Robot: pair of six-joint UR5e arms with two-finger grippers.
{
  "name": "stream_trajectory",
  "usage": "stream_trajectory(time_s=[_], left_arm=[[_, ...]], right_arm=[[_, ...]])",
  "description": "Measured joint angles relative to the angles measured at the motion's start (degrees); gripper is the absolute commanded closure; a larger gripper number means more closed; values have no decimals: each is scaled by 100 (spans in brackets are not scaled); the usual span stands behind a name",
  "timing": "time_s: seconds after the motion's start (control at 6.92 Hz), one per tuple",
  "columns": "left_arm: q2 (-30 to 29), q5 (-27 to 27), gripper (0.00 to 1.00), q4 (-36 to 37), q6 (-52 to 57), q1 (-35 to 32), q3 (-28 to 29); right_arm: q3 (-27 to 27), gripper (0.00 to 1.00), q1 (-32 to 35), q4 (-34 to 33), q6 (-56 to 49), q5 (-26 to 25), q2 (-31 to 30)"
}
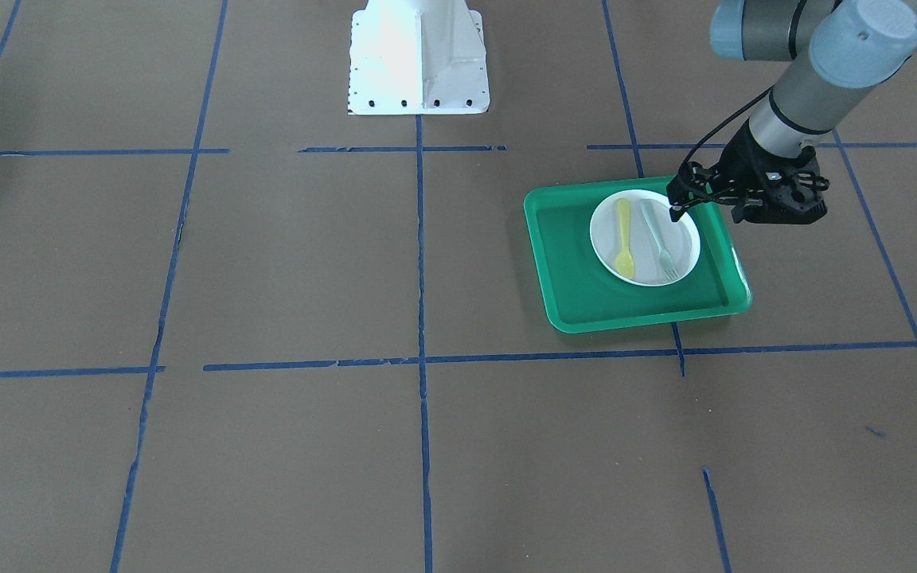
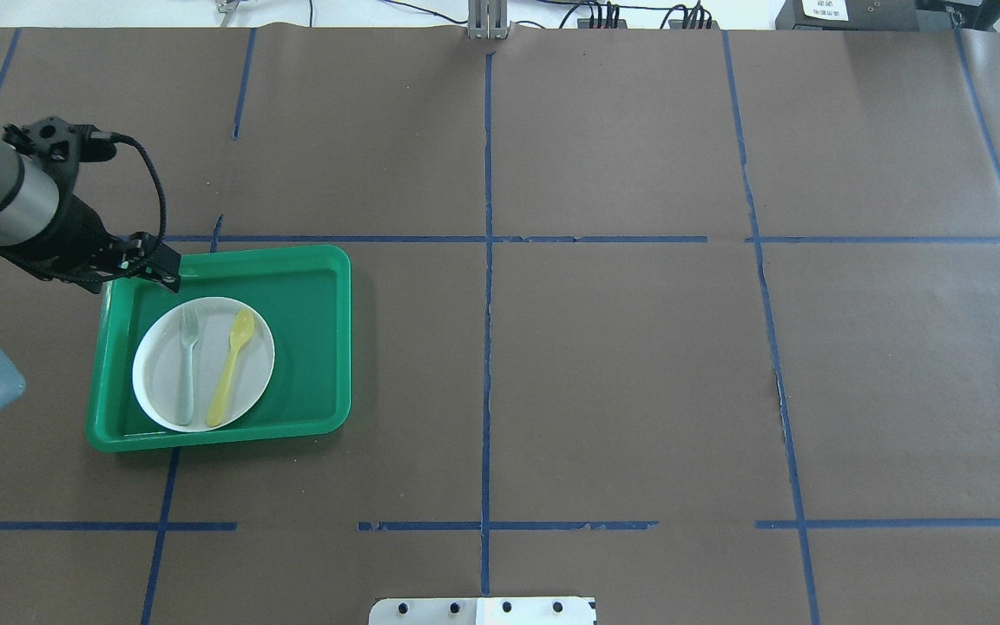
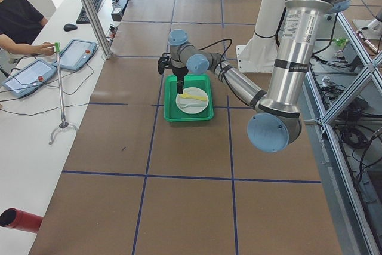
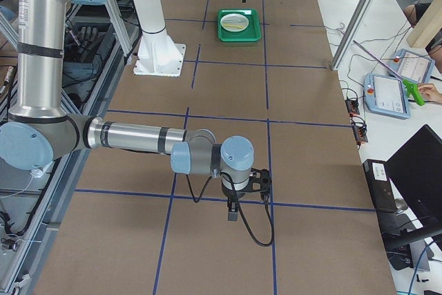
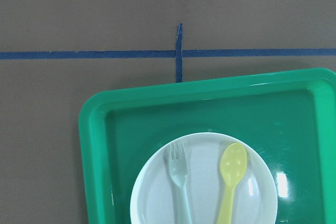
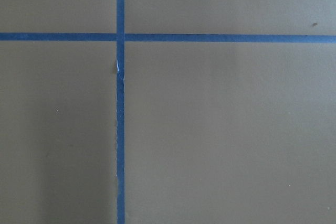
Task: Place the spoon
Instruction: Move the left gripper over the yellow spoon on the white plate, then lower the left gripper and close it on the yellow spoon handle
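The yellow spoon point(image 1: 624, 239) lies on the white plate point(image 1: 606, 231) beside a pale grey-green fork point(image 1: 657, 243). The plate sits in a green tray point(image 1: 562, 255). Overhead, the spoon point(image 2: 231, 365) is to the right of the fork point(image 2: 187, 365) on the plate point(image 2: 157, 373). My left gripper point(image 1: 675, 210) hovers above the tray's left side point(image 2: 168, 266); it is open and holds nothing. Its wrist view shows the spoon point(image 5: 231, 179), the fork point(image 5: 181, 182) and the tray point(image 5: 121, 124), but no fingers. My right gripper point(image 4: 233, 213) shows only in the exterior right view, far from the tray, and I cannot tell its state.
Brown paper with blue tape lines point(image 2: 487, 347) covers the table. The white robot base point(image 1: 419, 64) stands at the robot's edge. Operators, tablets and a metal stand point(image 3: 62, 129) are beyond the far edge.
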Motion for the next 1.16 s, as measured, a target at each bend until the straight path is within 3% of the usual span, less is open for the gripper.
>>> stream_trajectory(time_s=[0.29,0.43,0.58,1.16], left_arm=[[-38,368,0,-1097,-822,602,683],[-41,478,10,-1354,-1012,766,835],[-43,591,19,-1452,-1087,912,899],[-57,711,34,-1487,-1070,1184,1028]], right_arm=[[0,0,0,0,0,0,0],[0,0,0,-1,0,0,0],[0,0,0,-2,0,0,0],[0,0,0,-2,-2,0,0]])
